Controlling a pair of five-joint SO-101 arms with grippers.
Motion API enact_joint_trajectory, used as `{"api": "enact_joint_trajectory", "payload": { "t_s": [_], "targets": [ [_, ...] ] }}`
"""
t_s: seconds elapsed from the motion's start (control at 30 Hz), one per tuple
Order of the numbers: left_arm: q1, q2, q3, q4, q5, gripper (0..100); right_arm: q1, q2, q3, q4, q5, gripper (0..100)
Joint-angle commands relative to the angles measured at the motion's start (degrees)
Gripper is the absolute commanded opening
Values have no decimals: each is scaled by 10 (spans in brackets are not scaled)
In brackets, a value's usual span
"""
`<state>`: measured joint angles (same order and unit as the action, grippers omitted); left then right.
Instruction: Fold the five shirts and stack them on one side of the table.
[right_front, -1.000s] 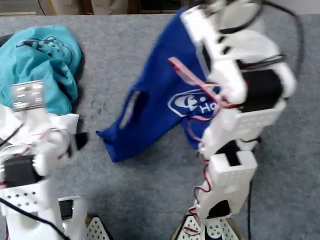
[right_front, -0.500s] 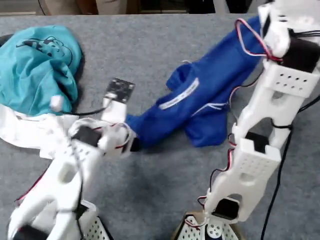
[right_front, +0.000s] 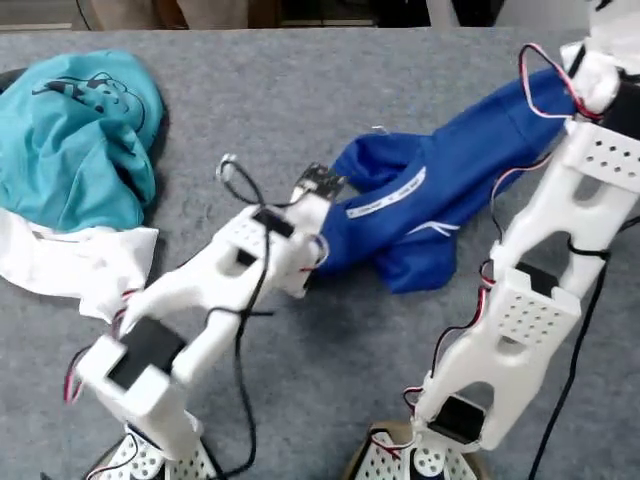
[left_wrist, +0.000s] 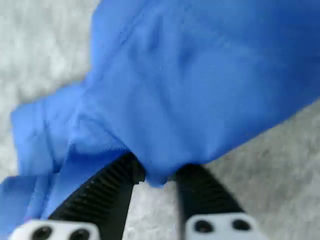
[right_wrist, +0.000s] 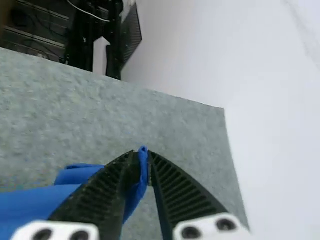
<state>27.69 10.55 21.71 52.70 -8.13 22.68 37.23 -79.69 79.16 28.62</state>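
A blue shirt (right_front: 430, 195) hangs stretched across the grey table, from the far right corner down to the middle. My right gripper (right_wrist: 142, 162) is shut on one edge of it and holds that end up at the far right (right_front: 585, 75). The shirt's low end (left_wrist: 190, 85) rests on the table by my left gripper (right_front: 312, 262). That gripper (left_wrist: 159, 172) is open a little, and a fold of the blue cloth sits between its black fingers (left_wrist: 117, 182). A teal shirt (right_front: 85, 130) lies crumpled at the far left, with a white shirt (right_front: 70, 262) under its near side.
The left arm (right_front: 200, 300) lies across the middle of the table. The right arm (right_front: 530, 290) stands tall along the right side. Bare grey felt (right_front: 330, 380) lies between the two bases and along the far edge. Dark equipment (right_wrist: 95, 30) stands beyond the table's far end.
My left arm has swung from beside the white shirt over to the blue shirt's low end. The right arm drew the blue shirt down and to the right, stretching it out.
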Motion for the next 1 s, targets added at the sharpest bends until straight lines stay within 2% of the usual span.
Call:
{"api": "enact_joint_trajectory", "payload": {
  "t_s": [0.0,0.13,0.3,0.47,0.53,0.7,0.97],
  "targets": [
    [-40,6,-163,98,1,17,23,-7,0,-10,16,2],
    [-98,-17,-353,225,-4,18,36,-21,-3,4,22,2],
    [-149,-36,-622,362,-68,18,25,-55,-51,71,23,3],
    [-185,-39,-883,473,-83,18,-1,-88,-129,159,30,3],
    [-204,-43,-962,481,-81,18,-6,-109,-164,198,30,3],
    [-233,-95,-1094,481,-82,18,-6,-233,-140,232,30,3],
    [-231,-175,-1099,479,-81,18,-31,-405,-125,232,33,4]
  ]
}}
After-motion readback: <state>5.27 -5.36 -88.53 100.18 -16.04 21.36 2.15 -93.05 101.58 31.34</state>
